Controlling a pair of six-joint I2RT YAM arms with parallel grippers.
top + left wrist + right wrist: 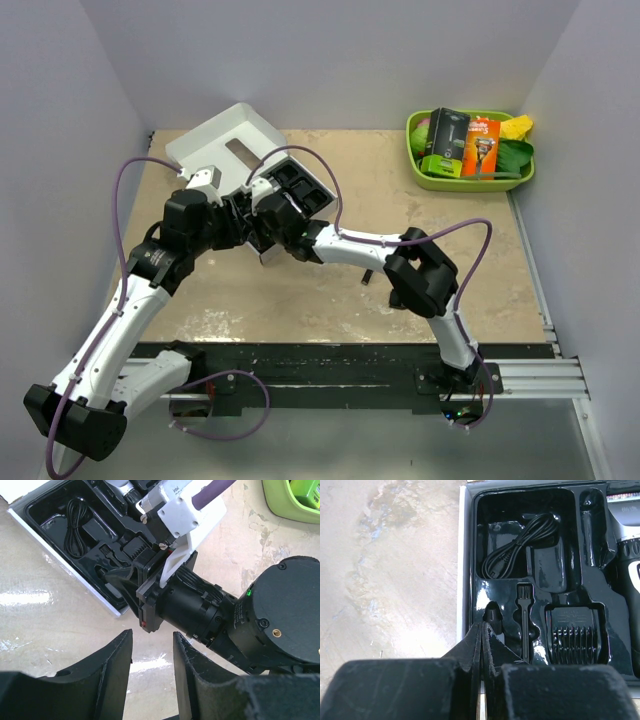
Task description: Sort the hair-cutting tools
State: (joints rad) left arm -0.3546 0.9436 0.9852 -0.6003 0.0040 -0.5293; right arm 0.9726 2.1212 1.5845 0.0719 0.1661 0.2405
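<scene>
A white flat box with a black moulded insert (461, 580) lies on the table, also in the top view (300, 185). In its pockets are a coiled black cord (520, 545), a small brush (523, 625), a black comb attachment (575, 635), a small black capped bit (493, 615) and the black-and-silver clipper (630, 555) at the right edge. My right gripper (482, 627) is shut with nothing between its fingers, its tips just short of the capped bit. My left gripper (151, 635) is open and empty over bare table beside the box, close behind the right wrist (190, 605).
The white box lid (225, 135) lies at the back left. A green tray (470, 175) with packaged razors stands at the back right. A small dark item (368, 276) lies on the table near the right arm. Both arms crowd together at the box.
</scene>
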